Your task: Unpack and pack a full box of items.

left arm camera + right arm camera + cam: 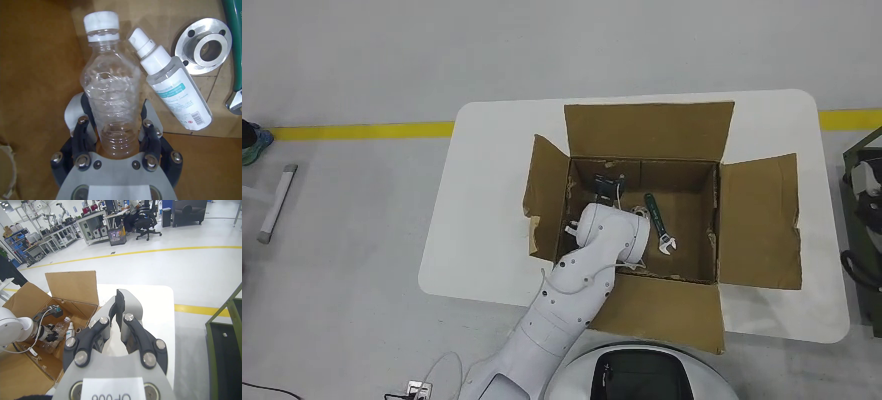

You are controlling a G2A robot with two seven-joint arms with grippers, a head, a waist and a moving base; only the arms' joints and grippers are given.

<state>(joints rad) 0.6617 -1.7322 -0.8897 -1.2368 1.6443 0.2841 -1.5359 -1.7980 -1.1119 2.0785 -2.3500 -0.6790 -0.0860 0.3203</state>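
Brown cardboard box (762, 235) sits open on the white table (492, 200). The left gripper (114, 100) is down inside it, closing around a clear bottle (109, 85) with a white cap that lies on the box floor. Just beside it lie a white spray bottle (177, 91), a shiny metal ring (204, 49) and a green wrench (657, 222). The right gripper (118, 306) is pressed closed with nothing in it, above the table beside the box.

Edge cuts off green wrench (234, 56), clear bottle (111, 85) base hidden behind left gripper (114, 108), pale ring (8, 166) at corner unidentifiable.
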